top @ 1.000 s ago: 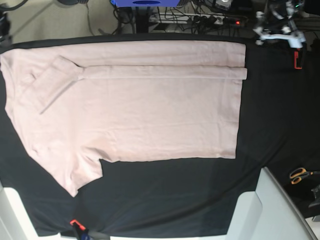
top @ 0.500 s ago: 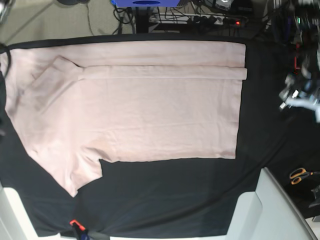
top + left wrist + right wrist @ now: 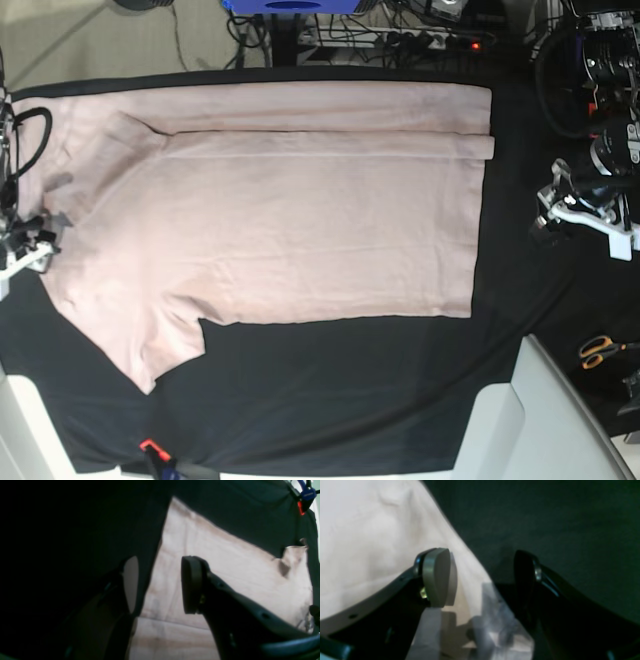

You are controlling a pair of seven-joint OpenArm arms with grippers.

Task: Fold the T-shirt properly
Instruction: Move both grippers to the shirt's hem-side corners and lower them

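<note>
Both pincers are open and hold nothing. The left pincer (image 3: 545,215) and right pincer (image 3: 40,232) might pinch the T-shirt (image 3: 300,230) unevenly and wrinkle it.

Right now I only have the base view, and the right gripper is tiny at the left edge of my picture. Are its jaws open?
Observer: Yes. The right wrist view shows the right gripper open, with nothing clamped between its pads.
Operator: Where does it sit against the fabric edge?
Observer: It straddles the edge. One pad is over the T-shirt and the other is over the black cloth.
Operator: And the other arm?
Observer: The left wrist view shows the left gripper open and empty too. One pad is over the T-shirt and the other is at its edge, against the black cloth.
</note>
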